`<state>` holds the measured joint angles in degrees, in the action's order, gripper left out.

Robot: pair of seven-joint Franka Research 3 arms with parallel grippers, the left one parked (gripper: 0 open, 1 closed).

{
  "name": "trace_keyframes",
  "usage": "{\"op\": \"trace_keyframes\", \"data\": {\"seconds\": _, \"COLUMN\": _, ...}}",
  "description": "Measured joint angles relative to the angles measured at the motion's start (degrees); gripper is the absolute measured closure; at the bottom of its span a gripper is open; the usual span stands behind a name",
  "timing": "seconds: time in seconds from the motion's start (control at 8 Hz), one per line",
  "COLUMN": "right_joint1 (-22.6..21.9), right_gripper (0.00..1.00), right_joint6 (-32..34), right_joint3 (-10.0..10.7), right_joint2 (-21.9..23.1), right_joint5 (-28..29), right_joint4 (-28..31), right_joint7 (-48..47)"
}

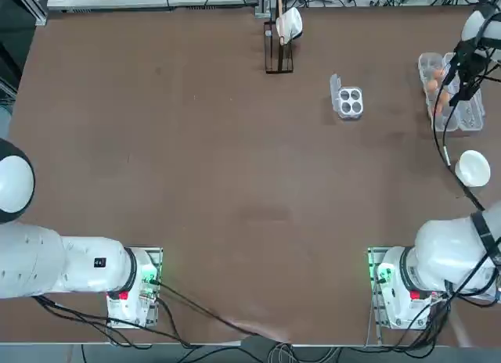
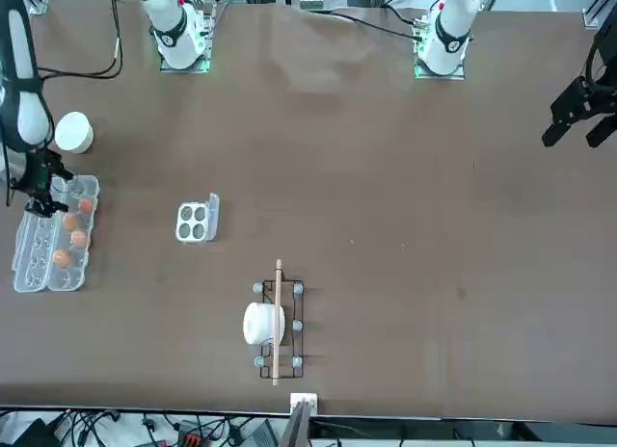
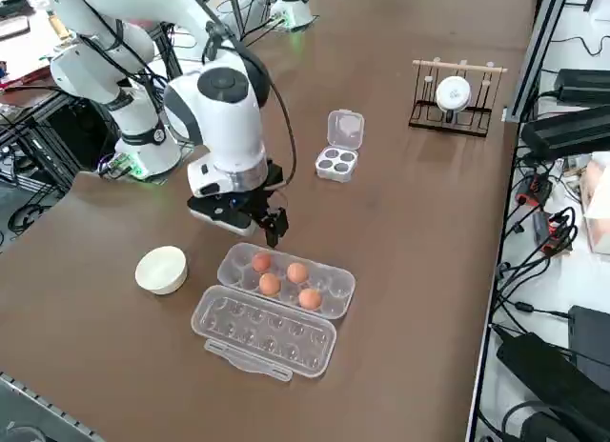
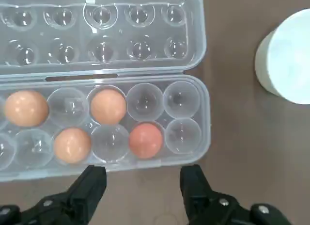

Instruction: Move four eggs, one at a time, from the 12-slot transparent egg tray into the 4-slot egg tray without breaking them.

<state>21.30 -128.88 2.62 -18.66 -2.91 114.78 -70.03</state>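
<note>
The 12-slot transparent egg tray [image 4: 205,137] lies open at the table's right edge, its lid flat beside the cups. Four orange-brown eggs rest in its cups: one egg [image 4: 145,139] closest to my fingers, a second egg [image 4: 107,105], a third egg [image 4: 72,144], and another egg [image 4: 25,107] farther along. My right gripper [image 4: 145,174] hovers over bare table just beside the tray's rim, open, with nothing between its fingers. From the side, the gripper [image 3: 276,234] hangs next to the tray [image 3: 340,291]. The 4-slot egg tray [image 1: 349,102] sits empty toward the middle of the table, lid flap up.
A round white bowl [image 3: 161,270] stands close to the long tray's end, near the right arm's base side. A dark wire rack [image 1: 279,56] holding a white cup stands at the far edge of the table.
</note>
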Motion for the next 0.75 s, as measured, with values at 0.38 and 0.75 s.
{"op": "trace_keyframes", "data": {"seconds": 0.38, "right_joint1": 0.53, "right_gripper": 0.08, "right_joint6": -3.1, "right_joint3": -0.01, "right_joint2": -2.94, "right_joint5": 0.07, "right_joint4": -0.07, "right_joint7": -0.27}}
{"op": "trace_keyframes", "data": {"seconds": 0.75, "right_joint1": 1.21, "right_gripper": 0.08, "right_joint6": -5.5, "right_joint3": -0.01, "right_joint2": -4.64, "right_joint5": 0.11, "right_joint4": -0.07, "right_joint7": -0.39}}
